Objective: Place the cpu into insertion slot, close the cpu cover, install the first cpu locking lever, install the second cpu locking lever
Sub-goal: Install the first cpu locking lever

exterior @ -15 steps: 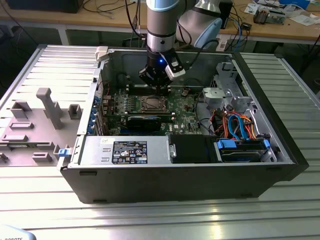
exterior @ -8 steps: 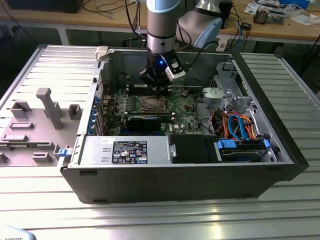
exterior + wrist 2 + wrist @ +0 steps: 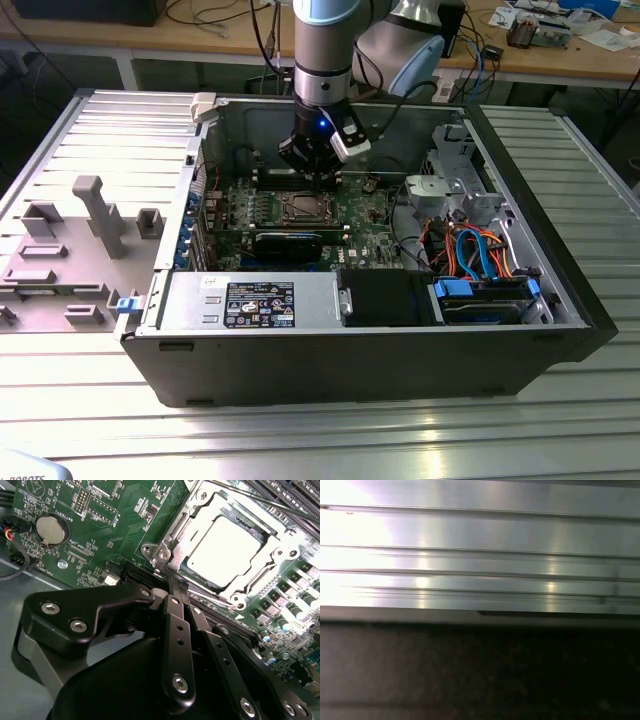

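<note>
Gripper (image 3: 180, 587) fingers pinched together just beside the cpu cover (image 3: 170, 550), which frames the dull silver cpu (image 3: 225, 547).

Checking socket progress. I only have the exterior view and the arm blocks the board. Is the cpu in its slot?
Observer: Yes. In the second wrist view the cpu lies flat in the socket, silver top up.
Operator: Cover down?
Observer: The cpu cover lies flat around the chip, and the chip shows through its window.
Operator: And the gripper?
Observer: The gripper has its fingers together, with the tips at the cover's edge and nothing visibly held.
</note>
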